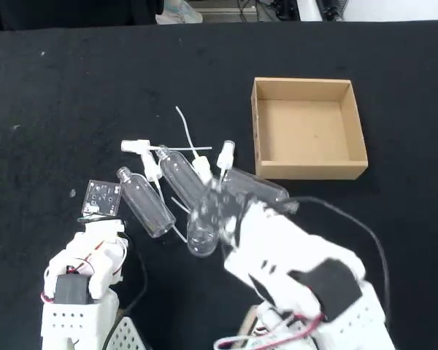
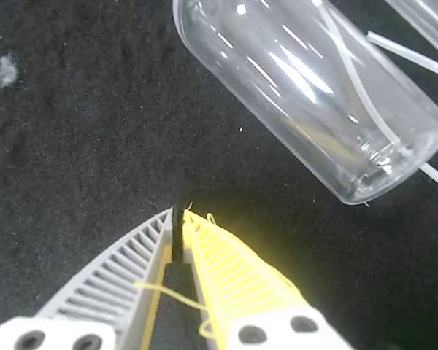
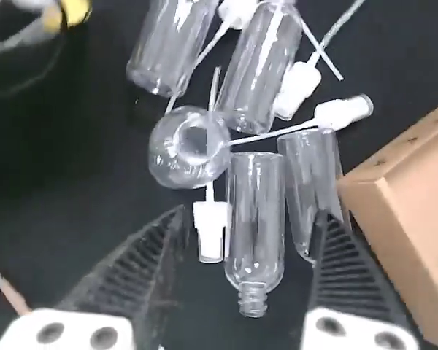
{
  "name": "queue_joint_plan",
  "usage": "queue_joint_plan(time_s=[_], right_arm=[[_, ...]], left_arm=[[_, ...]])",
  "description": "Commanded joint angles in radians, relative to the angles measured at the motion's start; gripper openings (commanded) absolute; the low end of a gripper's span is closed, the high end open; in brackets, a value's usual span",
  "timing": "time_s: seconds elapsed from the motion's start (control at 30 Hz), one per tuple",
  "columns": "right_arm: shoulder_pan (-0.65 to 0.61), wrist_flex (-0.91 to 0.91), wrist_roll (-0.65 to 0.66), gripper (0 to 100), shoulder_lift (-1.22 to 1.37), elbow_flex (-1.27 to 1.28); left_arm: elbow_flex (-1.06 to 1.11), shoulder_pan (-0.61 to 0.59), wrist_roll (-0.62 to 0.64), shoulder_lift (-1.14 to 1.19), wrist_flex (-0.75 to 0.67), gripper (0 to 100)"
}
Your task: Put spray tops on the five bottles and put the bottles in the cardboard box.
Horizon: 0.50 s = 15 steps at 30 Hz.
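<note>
Clear plastic bottles, five of them, lie uncapped in a loose heap on the black table (image 1: pixel 58 87); none is in the open brown cardboard box (image 1: pixel 310 169).

The right gripper (image 3: pixel 250 215) has its dark ribbed fingers (image 3: pixel 153 270) spread wide with nothing in them. Between the fingers lies one bottle (image 3: pixel 254 182), its threaded neck pointing back toward the wrist. A white spray top (image 3: pixel 210 232) lies just beside it, toward one finger. On its other side a second bottle (image 3: pixel 310 182) lies close to the other fingertip, and the box corner (image 3: pixel 409 211) is near the outside of that finger. Just past the fingertips a third bottle (image 3: pixel 188 146) is seen end-on. Farther out lie two more bottles (image 3: pixel 171 40) (image 3: pixel 259 69), crossed by thin dip tubes (image 3: pixel 274 133) and further white spray tops (image 3: pixel 296 80).

The left gripper (image 2: pixel 179 219) has its grey and yellow fingers closed tip to tip on nothing, over bare table. Ahead of the tips, apart from them, lies the base end of a clear bottle (image 2: pixel 314 102) with a thin tube across it. To the side away from that bottle there is bare black surface.
</note>
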Motion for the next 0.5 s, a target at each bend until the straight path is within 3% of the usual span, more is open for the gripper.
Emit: queue_joint_plan(time_s=[0.0,0.47], right_arm=[[-0.014,0.031,0.095,25.0,-0.122,0.016],[-0.071,-0.017,0.095,25.2,-0.016,0.097]], left_arm=[[0.022,-0.001,-0.006,-0.008,0.008,3],[0.022,-0.001,-0.006,-0.008,0.008,3]])
